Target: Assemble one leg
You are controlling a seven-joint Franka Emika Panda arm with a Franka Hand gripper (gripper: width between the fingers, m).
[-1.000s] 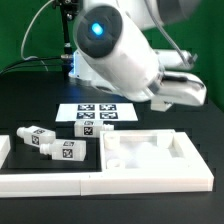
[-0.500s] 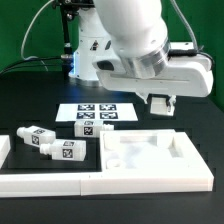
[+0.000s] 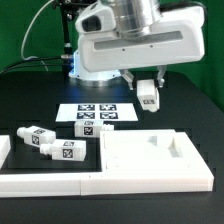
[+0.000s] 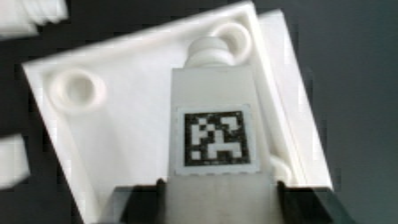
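Note:
My gripper (image 3: 148,88) is shut on a leg (image 3: 150,99), a stubby white peg with a black-and-white tag, and holds it in the air above the far right part of the white square panel (image 3: 152,155). In the wrist view the held leg (image 4: 217,125) runs between my dark fingers (image 4: 139,205), its threaded end over the panel (image 4: 125,130) near a corner hole (image 4: 77,87). Three more legs (image 3: 38,137) (image 3: 68,151) lie on the table at the exterior view's left.
The marker board (image 3: 97,116) lies on the black table behind the panel. A long white border rail (image 3: 60,182) runs along the front. A small white part (image 3: 3,150) sits at the left edge. The robot base (image 3: 90,60) stands at the back.
The arm has swung round and lifted; the gripper now points down with the leg hanging from it, higher and farther back than half a second ago. The other parts have not moved.

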